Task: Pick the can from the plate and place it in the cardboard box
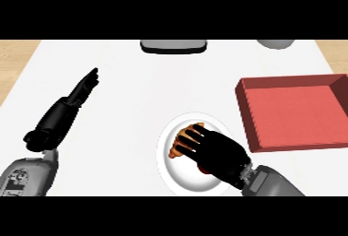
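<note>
- The right hand (216,152) sits low and right of centre in the frame, over the plate (178,177), with its fingers curled down round the can (182,144).
- The can lies on the plate's upper part, orange-brown, showing only between and to the left of the fingers.
- The step in hand looks like the grasp itself. To do it well, the fingers should close evenly on both sides of the can before any lift, so it does not roll out across the plate.
- After that, a straight rise should clear the plate's rim. The box (293,112), a red tray at the right of the frame, stands just beside the plate, so the carry is short. The can must pass over the box's near wall.
- The left hand (86,86) rests at the upper left, fingers straight and holding nothing.
- Hidden: most of the can, the right thumb, and whether the can is off the plate yet.
- Cut off: a dark grey thing (173,46) and a pale grey one (276,43) at the top edge. I cannot tell what they are.
</note>
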`<state>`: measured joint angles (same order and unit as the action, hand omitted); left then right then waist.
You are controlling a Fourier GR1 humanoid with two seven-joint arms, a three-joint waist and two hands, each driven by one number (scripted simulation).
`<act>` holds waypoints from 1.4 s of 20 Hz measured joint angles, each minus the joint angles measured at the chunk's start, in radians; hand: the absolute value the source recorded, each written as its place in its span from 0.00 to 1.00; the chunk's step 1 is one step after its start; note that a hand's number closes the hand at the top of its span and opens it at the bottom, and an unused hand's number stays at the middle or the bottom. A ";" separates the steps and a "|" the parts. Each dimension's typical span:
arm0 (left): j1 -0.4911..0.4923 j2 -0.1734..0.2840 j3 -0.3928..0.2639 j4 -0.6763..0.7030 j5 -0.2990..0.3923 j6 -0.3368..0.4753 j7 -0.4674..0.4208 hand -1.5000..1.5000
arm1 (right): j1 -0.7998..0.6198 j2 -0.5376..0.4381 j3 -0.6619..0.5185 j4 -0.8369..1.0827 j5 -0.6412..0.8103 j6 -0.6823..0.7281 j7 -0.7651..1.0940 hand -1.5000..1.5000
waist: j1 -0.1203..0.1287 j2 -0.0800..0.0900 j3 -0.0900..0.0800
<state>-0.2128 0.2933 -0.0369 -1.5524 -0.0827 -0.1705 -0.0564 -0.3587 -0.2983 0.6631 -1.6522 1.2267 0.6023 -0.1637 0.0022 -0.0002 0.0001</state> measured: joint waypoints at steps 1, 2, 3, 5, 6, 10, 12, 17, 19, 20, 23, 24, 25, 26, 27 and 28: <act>-0.010 -0.003 0.005 0.009 0.000 -0.005 0.002 0.50 | -0.001 -0.001 -0.005 0.023 0.013 -0.016 -0.012 0.00 | 0.000 0.000 0.000; -0.011 -0.001 0.009 -0.005 0.000 -0.012 0.016 0.50 | 0.007 0.010 -0.001 0.035 0.029 -0.025 -0.010 0.00 | 0.000 0.000 0.000; -0.006 -0.006 0.012 -0.002 -0.007 -0.011 0.007 0.50 | 0.019 0.016 -0.003 0.042 0.039 -0.036 -0.014 0.00 | 0.000 0.000 0.000; 0.009 -0.013 0.018 -0.007 -0.017 -0.016 -0.001 0.50 | 0.020 0.028 -0.020 0.054 0.052 -0.030 -0.032 0.00 | 0.000 0.000 0.000; 0.009 -0.016 0.022 -0.011 -0.021 -0.017 -0.001 0.50 | 0.023 0.030 -0.024 0.066 0.060 -0.034 -0.044 0.00 | 0.000 0.000 0.000; -0.005 -0.030 0.026 0.015 -0.038 -0.023 -0.018 0.50 | 0.006 0.034 -0.029 0.139 0.088 -0.077 -0.114 1.00 | 0.000 0.001 0.000; -0.007 -0.036 0.024 0.019 -0.048 -0.021 -0.019 0.50 | 0.019 0.045 -0.005 0.155 0.102 -0.124 -0.144 1.00 | 0.000 0.000 0.000; 0.005 -0.022 0.050 -0.009 -0.027 -0.051 -0.007 0.50 | 0.029 0.056 -0.009 0.193 0.128 -0.269 -0.222 1.00 | 0.001 -0.002 -0.001; 0.021 -0.026 0.050 -0.022 -0.034 -0.052 -0.007 0.50 | 0.051 0.051 -0.011 0.182 0.134 -0.314 -0.249 1.00 | 0.001 -0.003 -0.001; 0.025 -0.025 0.053 -0.024 -0.031 -0.055 -0.007 0.50 | 0.079 0.038 -0.004 0.154 0.130 -0.332 -0.266 1.00 | -0.001 -0.004 -0.001; 0.024 -0.031 0.058 -0.026 -0.033 -0.047 -0.001 0.50 | 0.198 -0.043 0.004 0.058 0.076 -0.402 -0.359 1.00 | -0.012 -0.010 0.000; 0.029 -0.031 0.059 -0.024 -0.037 -0.044 -0.005 0.50 | 0.242 -0.073 0.011 0.024 0.058 -0.423 -0.391 1.00 | -0.017 -0.012 0.000; 0.034 -0.032 0.058 -0.031 -0.038 -0.043 -0.003 0.50 | 0.285 -0.107 0.011 -0.009 0.036 -0.443 -0.425 1.00 | -0.018 -0.013 0.000; 0.034 -0.027 0.065 -0.026 -0.035 -0.047 -0.004 0.50 | 0.331 -0.144 0.014 -0.045 0.017 -0.463 -0.457 1.00 | -0.022 -0.013 0.000; 0.037 -0.022 0.069 -0.031 -0.031 -0.052 -0.003 0.50 | 0.374 -0.184 0.009 -0.082 -0.005 -0.487 -0.489 1.00 | -0.023 -0.012 0.000; 0.038 -0.024 0.071 -0.028 -0.030 -0.051 -0.007 0.50 | 0.414 -0.222 -0.004 -0.109 -0.030 -0.516 -0.526 1.00 | -0.024 -0.011 0.000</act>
<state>-0.1745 0.2689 0.0338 -1.5800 -0.1131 -0.2217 -0.0637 0.0552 -0.5200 0.6593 -1.7612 1.1967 0.0860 -0.6892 -0.0215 -0.0108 0.0002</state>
